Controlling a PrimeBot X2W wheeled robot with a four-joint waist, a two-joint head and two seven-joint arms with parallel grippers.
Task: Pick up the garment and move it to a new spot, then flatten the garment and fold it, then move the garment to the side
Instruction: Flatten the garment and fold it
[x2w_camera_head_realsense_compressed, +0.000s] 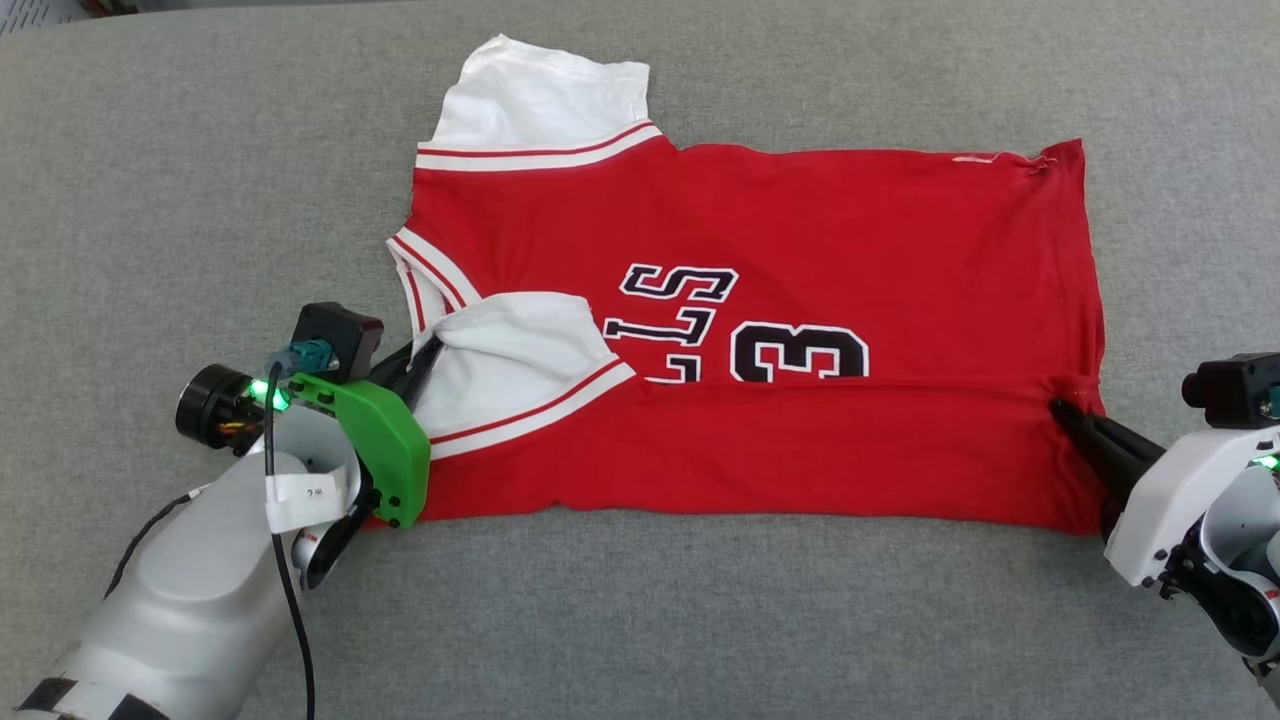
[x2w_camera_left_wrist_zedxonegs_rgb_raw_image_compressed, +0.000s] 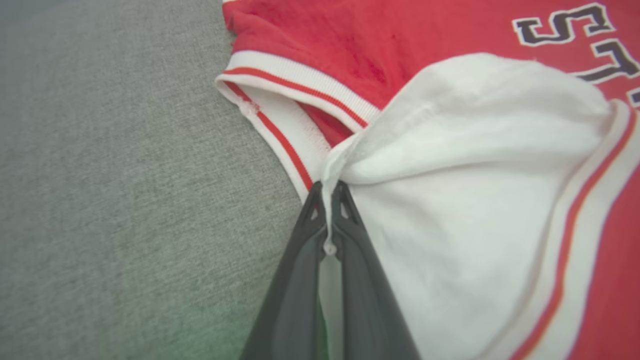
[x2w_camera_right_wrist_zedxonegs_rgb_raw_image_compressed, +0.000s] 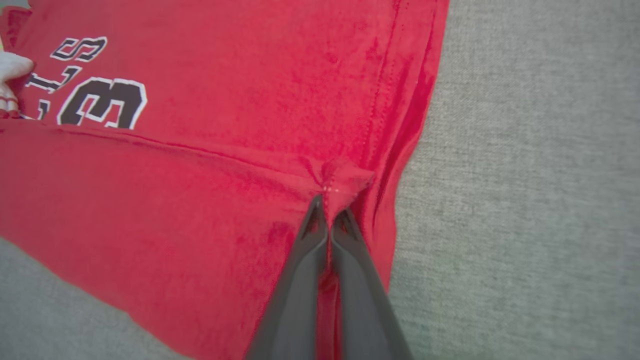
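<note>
Nearest me, my left gripper is clamped on the white sleeve of the garment. My right gripper is pinched on its red hem corner. It lies spread on the grey fabric surface, with its near edge folded over the number.

One red jersey T-shirt is counted on one grey woven fabric surface. Two white short sleeves (far sleeve, near sleeve) and one black numeral "3" are seen. Two dark-fingered grippers are counted: left gripper, right gripper.
</note>
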